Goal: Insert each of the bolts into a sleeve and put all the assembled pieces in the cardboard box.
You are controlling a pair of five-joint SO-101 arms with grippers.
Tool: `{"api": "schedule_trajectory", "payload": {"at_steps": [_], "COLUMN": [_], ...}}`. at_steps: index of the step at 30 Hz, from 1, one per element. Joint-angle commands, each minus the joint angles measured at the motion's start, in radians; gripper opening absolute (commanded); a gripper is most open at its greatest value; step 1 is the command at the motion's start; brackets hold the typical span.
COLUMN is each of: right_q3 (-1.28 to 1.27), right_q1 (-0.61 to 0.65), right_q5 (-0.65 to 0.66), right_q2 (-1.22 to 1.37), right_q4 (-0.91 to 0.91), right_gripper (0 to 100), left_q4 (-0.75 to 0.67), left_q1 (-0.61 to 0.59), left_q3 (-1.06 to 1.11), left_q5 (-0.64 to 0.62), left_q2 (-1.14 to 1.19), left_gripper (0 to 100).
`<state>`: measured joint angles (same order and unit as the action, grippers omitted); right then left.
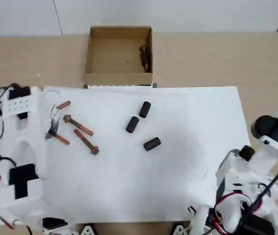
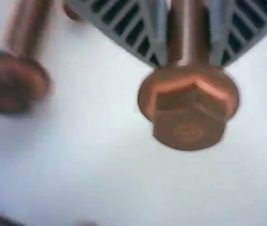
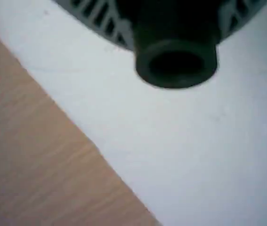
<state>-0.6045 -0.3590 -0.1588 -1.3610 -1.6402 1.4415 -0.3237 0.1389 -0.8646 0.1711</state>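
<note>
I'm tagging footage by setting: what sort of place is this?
Probably a robotics test bench: two white arms at a wooden table, a white sheet with loose bolts and sleeves, and a cardboard box.

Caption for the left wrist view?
Left gripper clamps a copper bolt by its shank, head toward camera; another bolt lies nearby on white sheet.

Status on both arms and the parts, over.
Left gripper shut on bolt. Right gripper shut on sleeve. One assembled piece in cardboard box; three sleeves loose. No obstruction seen.
</note>
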Motion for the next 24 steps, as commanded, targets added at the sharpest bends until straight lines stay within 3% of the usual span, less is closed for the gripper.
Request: {"api": "schedule_trajectory", "payload": {"at_steps": [1,14,19,24], "right_q3": [0.041,0.054,0.055,0.055], "right_q1": [0.001,0.002,0.004,0.104], "right_q5": [-0.012,0.054,0.087,0.086], "right_q2": [0.004,0.005,0.005,0.004], "right_q4": [0.033,0.061,0.062,0.065], "right_gripper": [0.4,0.4,0.4,0.3], "left_q4": [0.095,0.307,0.311,0.311], "left_q1": [0.051,0.221,0.298,0.365], "left_q3": [-0.165,-0.618,-0.74,-0.878], "left_q5": [-0.003,-0.003,0.023,0.075], "left_q2": [-0.006,-0.006,-0.006,-0.008], "left_gripper": [0,0,0,0]}}
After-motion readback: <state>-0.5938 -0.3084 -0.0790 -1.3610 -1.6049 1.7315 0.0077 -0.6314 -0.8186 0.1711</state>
